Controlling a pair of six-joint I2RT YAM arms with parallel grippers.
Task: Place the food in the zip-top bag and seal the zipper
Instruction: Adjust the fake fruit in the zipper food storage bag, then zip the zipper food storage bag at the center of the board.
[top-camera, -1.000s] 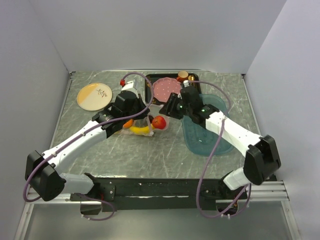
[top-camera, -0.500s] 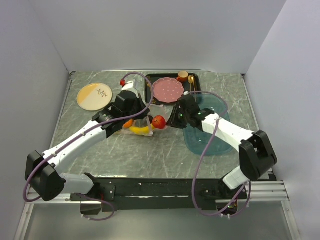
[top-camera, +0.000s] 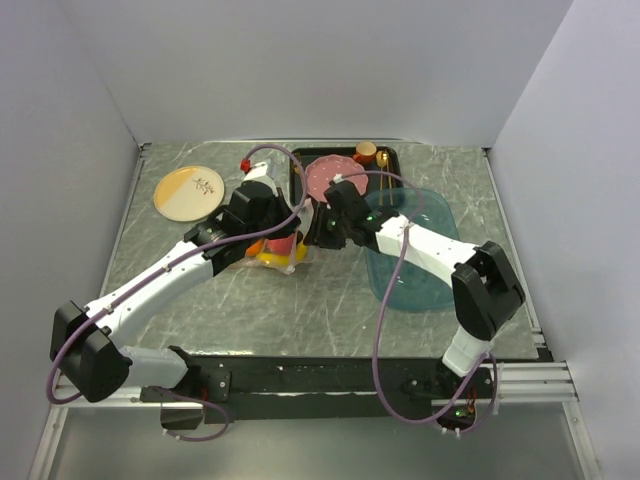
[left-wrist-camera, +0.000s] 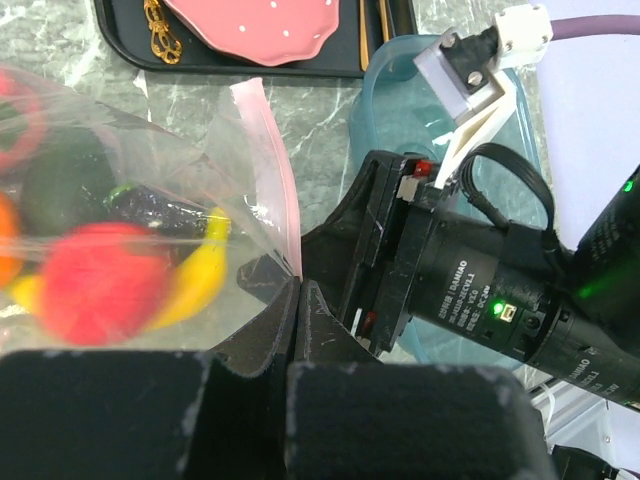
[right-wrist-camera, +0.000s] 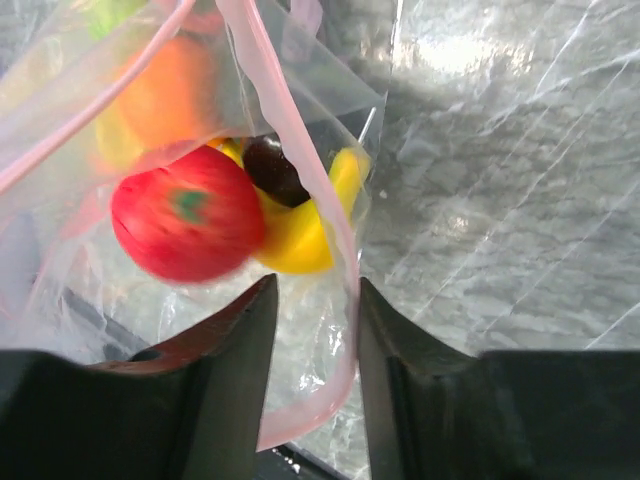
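The zip-top bag (top-camera: 278, 252) lies at mid-table, crinkly and clear. In it sits the food: a red fruit (right-wrist-camera: 185, 225), a yellow banana (right-wrist-camera: 300, 235), an orange (right-wrist-camera: 170, 95) and a dark piece (right-wrist-camera: 275, 170). My left gripper (left-wrist-camera: 298, 288) is shut on the bag's mouth edge, where the pink zipper (left-wrist-camera: 272, 170) runs into its jaws. My right gripper (right-wrist-camera: 315, 320) is open, its two fingers astride the zipper (right-wrist-camera: 335, 240), which runs along the inside of the right finger. In the top view both grippers meet at the bag's right end, left gripper (top-camera: 292, 238) beside right gripper (top-camera: 318, 232).
A translucent blue oval tray (top-camera: 420, 270) lies right of the bag, under my right arm. Behind it is a black tray (top-camera: 297, 170) with a pink dotted plate (top-camera: 330, 178) and gold cutlery (top-camera: 383, 172). A tan plate (top-camera: 188, 192) sits at back left.
My right gripper has come down at the bag's mouth and now straddles the pink strip. The left arm has not moved.
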